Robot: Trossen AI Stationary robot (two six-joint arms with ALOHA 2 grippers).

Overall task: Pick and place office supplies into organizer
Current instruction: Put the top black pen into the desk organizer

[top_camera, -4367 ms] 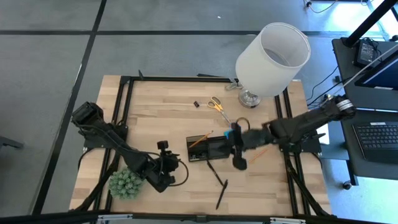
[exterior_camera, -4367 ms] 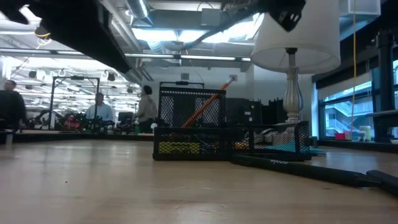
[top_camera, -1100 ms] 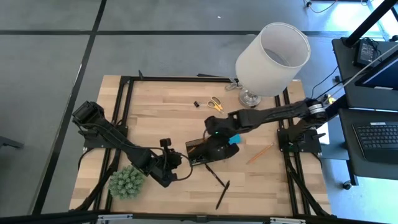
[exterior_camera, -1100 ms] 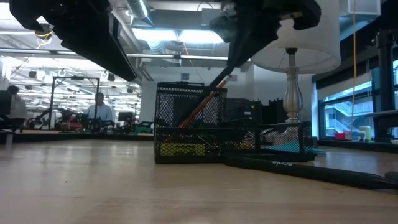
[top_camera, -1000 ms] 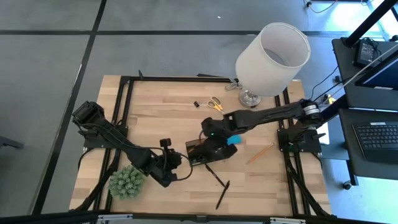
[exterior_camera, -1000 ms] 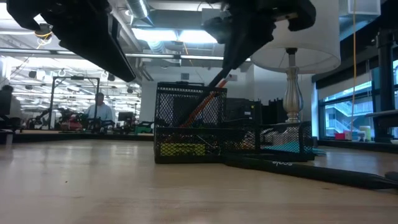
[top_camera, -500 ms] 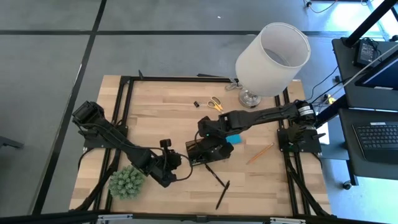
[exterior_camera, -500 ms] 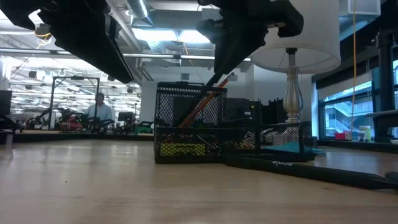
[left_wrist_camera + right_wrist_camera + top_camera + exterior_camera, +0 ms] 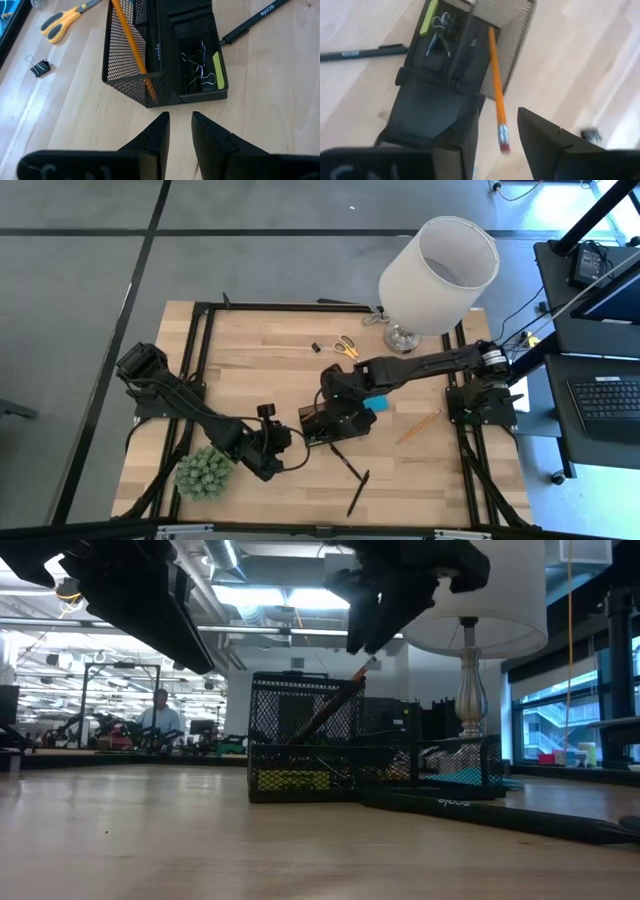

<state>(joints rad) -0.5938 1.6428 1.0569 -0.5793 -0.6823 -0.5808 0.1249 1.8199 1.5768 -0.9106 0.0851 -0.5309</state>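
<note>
The black mesh organizer (image 9: pixel 335 425) (image 9: pixel 300 740) stands mid-table. An orange pencil (image 9: pixel 494 70) (image 9: pixel 131 45) leans in its tall cup, and small clips (image 9: pixel 197 70) lie in a low compartment. My right gripper (image 9: pixel 335 394) (image 9: pixel 500 107) hovers open just above the cup (image 9: pixel 365 635), fingers either side of the pencil's eraser end without touching. My left gripper (image 9: pixel 283 442) (image 9: pixel 180 120) waits slightly open, close to the organizer's near-left side. The blue pad (image 9: pixel 372 402) shows at the organizer's right end, partly under the right arm.
Yellow scissors (image 9: pixel 346 346) and a black clip (image 9: pixel 315 348) lie toward the far edge. An orange pencil (image 9: pixel 418 427) lies right of the organizer, and two black pens (image 9: pixel 345 461) (image 9: pixel 357 493) lie near it. The green plant ball (image 9: pixel 203 473) and the white lamp (image 9: pixel 440 265) flank the area.
My right gripper has moved a little toward the table's left, over the organizer's tall cup. The orange pencil still leans in the cup, apart from the fingers.
</note>
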